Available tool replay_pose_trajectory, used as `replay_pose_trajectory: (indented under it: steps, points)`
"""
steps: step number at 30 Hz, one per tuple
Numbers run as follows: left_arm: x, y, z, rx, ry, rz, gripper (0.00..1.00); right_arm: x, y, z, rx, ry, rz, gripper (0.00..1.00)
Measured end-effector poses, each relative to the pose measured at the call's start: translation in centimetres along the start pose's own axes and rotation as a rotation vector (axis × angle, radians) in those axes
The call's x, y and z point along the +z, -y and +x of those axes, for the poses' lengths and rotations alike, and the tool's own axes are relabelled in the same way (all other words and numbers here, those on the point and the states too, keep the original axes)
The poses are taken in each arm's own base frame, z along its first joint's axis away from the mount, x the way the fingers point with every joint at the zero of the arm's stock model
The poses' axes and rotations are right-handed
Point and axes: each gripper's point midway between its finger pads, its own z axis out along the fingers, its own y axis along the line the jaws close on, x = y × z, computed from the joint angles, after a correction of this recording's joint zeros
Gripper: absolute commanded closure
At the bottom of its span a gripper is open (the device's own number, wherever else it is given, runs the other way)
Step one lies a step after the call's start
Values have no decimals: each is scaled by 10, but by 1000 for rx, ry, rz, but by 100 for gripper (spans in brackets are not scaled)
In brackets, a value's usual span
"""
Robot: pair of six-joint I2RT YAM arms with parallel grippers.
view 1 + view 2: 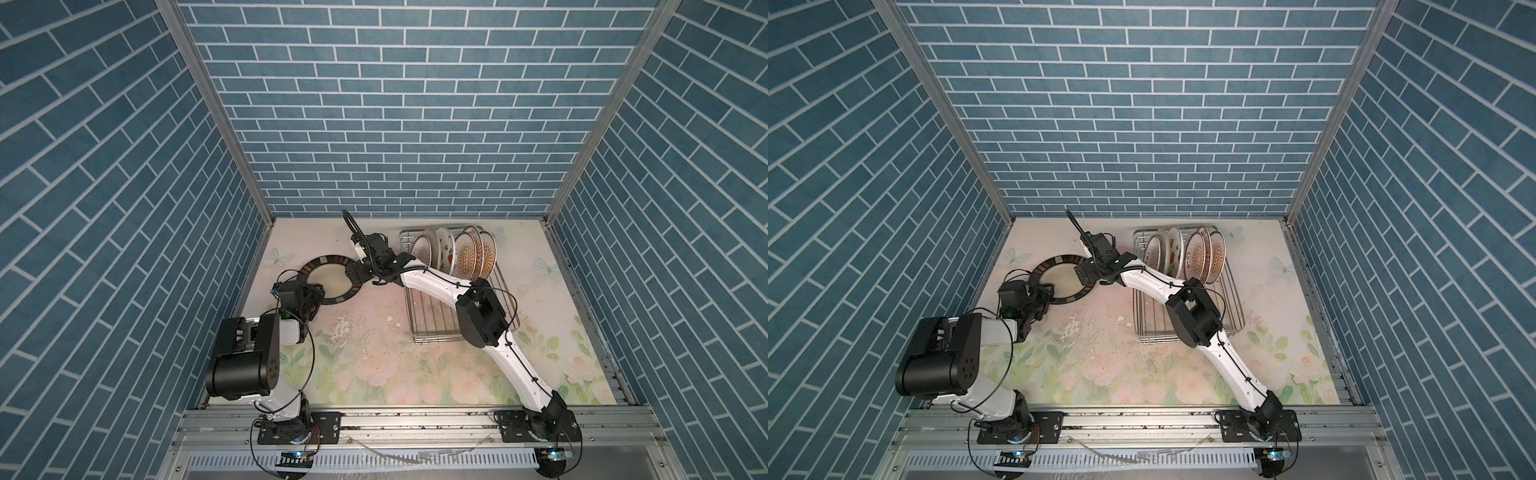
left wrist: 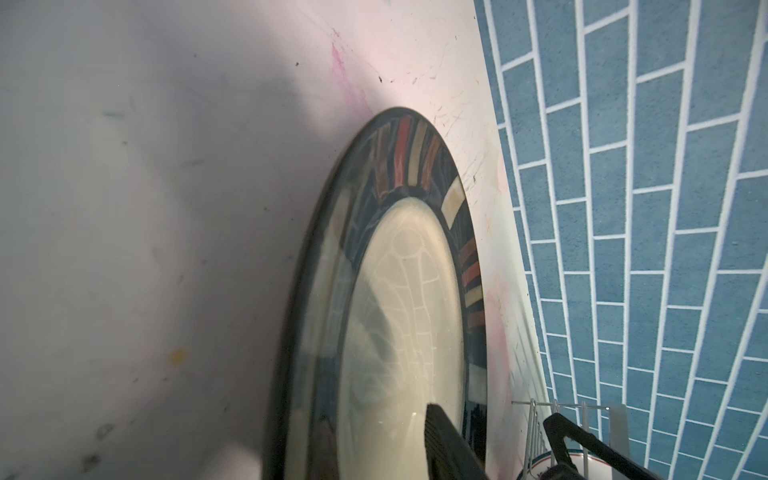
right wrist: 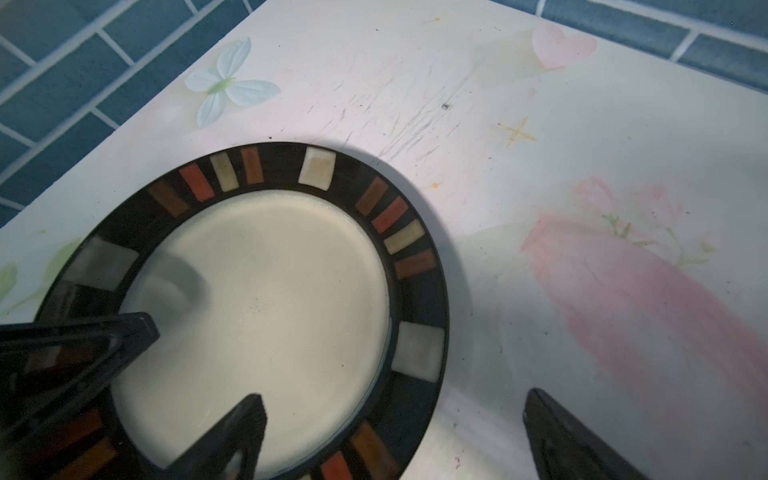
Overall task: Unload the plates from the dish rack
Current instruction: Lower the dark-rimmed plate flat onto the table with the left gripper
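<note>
Nearest: left fingers (image 3: 104,345) over near-left rim of dark-rimmed plate (image 1: 326,279), flat on counter (image 1: 374,353); clamped or released, cannot tell. Beyond: right fingers (image 3: 237,436) spread wide, empty, straddling right rim. Far right: plates (image 1: 465,253) upright in dish rack (image 1: 436,338). Likely stiff, glossy, breakable; pinch exposed top rim.

Table (image 1: 374,365) covered in pale floral print, scuffed with dark scratches (image 3: 415,120). Printed butterfly (image 1: 277,255) near the back left corner, pink heart (image 3: 563,43) elsewhere. White flecks (image 1: 345,328) mid-table, possibly chipped coating. Blue brick-patterned walls (image 1: 395,104) on three sides. Aluminium rail (image 1: 415,424) along the front.
</note>
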Motion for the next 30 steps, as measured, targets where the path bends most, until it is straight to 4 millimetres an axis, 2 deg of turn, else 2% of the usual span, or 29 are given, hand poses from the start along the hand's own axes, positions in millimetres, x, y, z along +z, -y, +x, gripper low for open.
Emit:
replay_pose_trajectory:
  steps: [4,10,13,19,21,22,23,25,30]
  points:
    - [3,2,-3,13,2,-5,52,0,0,1,0,-4,1,2]
    - [11,-6,-2,14,-9,-42,51,0,0,1,0,-6,2,3]
    - [15,-8,-2,18,-12,-49,42,0,1,2,0,-8,3,3]
    - [19,-5,-8,27,10,-51,41,0,1,2,-1,-10,3,2]
    - [19,-5,-9,34,15,-54,33,0,1,2,-1,-9,3,2]
    - [19,-4,-10,40,19,-51,28,0,1,2,-1,-9,4,3]
    - [19,-2,-12,47,25,-49,18,0,1,2,-1,-9,4,3]
    - [18,2,-17,57,45,-43,10,0,1,2,-1,-9,6,3]
    - [13,0,-23,71,78,-70,8,0,1,2,-2,-7,6,2]
